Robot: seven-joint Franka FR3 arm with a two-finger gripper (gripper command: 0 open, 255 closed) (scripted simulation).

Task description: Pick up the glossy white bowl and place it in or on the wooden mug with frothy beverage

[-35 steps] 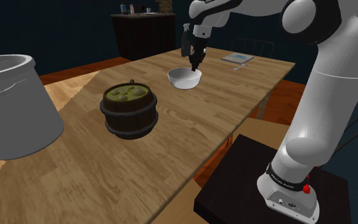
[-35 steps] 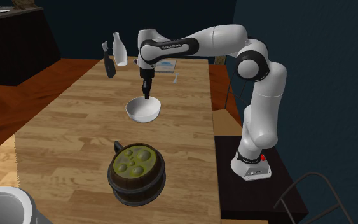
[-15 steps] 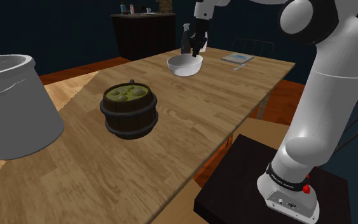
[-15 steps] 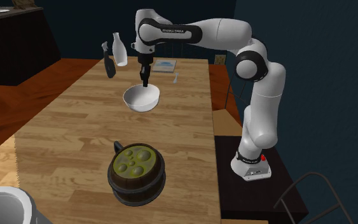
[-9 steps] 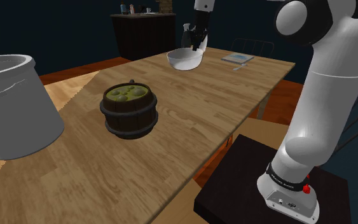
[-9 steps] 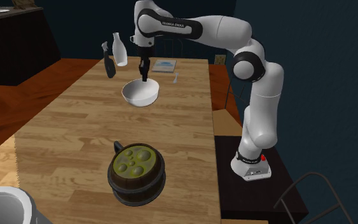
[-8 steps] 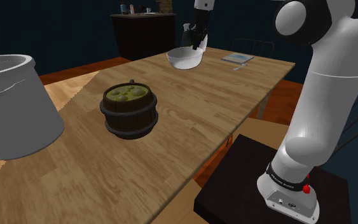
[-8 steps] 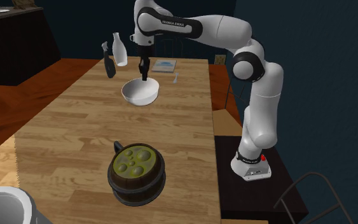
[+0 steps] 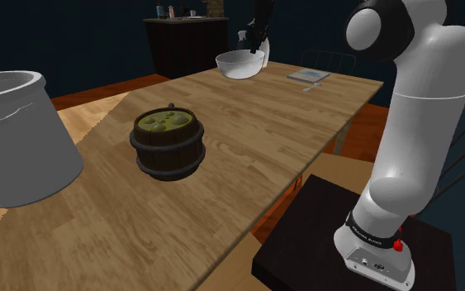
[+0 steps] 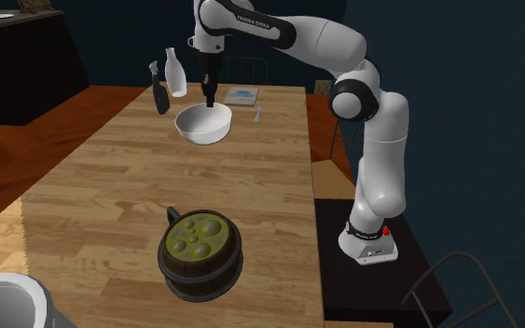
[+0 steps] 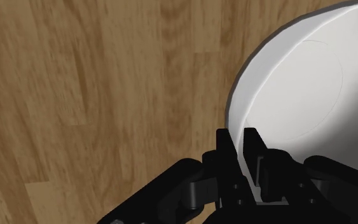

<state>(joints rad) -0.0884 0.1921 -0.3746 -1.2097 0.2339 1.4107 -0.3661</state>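
Observation:
The glossy white bowl (image 9: 238, 64) (image 10: 200, 124) hangs in the air above the far part of the wooden table (image 9: 255, 140). My black gripper (image 9: 257, 48) (image 10: 208, 99) (image 11: 240, 147) is shut on its rim, one finger inside and one outside the wall of the bowl (image 11: 298, 95). The wooden mug (image 9: 168, 142) (image 10: 200, 253) is a dark barrel shape with greenish frothy liquid on top. It stands on the table well nearer to the stand than the bowl is.
A large white bucket-like vessel (image 9: 14, 136) stands at the shoulder view's left. A white bottle (image 10: 174, 73) and a dark bottle (image 10: 158, 91) stand at the table's far end, close to the bowl. A flat book (image 9: 309, 76) lies nearby. A dark cabinet (image 9: 185, 41) stands behind.
The gripper has lifted the bowl off the table and keeps raising it. The arm's upper links have swung upward. The mug has not moved.

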